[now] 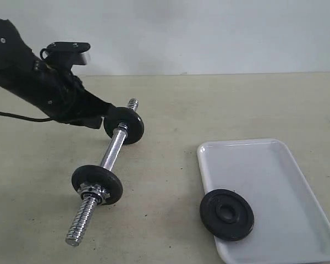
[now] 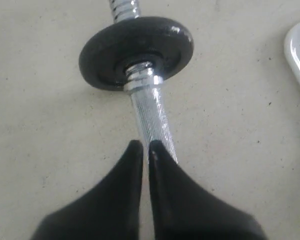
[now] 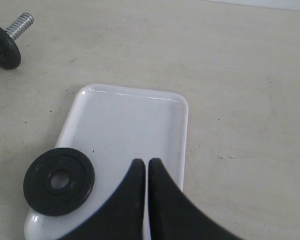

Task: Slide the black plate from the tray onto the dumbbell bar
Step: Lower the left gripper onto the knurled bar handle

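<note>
The black plate (image 1: 242, 223) (image 3: 37, 185) lies flat on the near left corner of the white tray (image 1: 275, 165) (image 3: 135, 120), overhanging its left rim. To the left, the dumbbell bar (image 1: 113, 148) (image 2: 150, 110) rests on the table with a small black disc near each end and a chrome nut (image 1: 93, 192) against the nearer disc. My left gripper (image 1: 105, 120) (image 2: 145, 145) is shut, its tips just over the bar's knurled middle beside the far disc (image 1: 126, 125) (image 2: 137, 50). My right gripper (image 3: 146, 162) is shut and empty high up, short of the tray on the near side; the exterior view does not show it.
Beige tabletop (image 1: 209, 104) surrounds both the tray and the bar. A gap of bare table separates the bar's near threaded end (image 1: 80, 225) from the tray. The left arm (image 1: 38, 82) reaches in from the far left. A pale wall runs behind.
</note>
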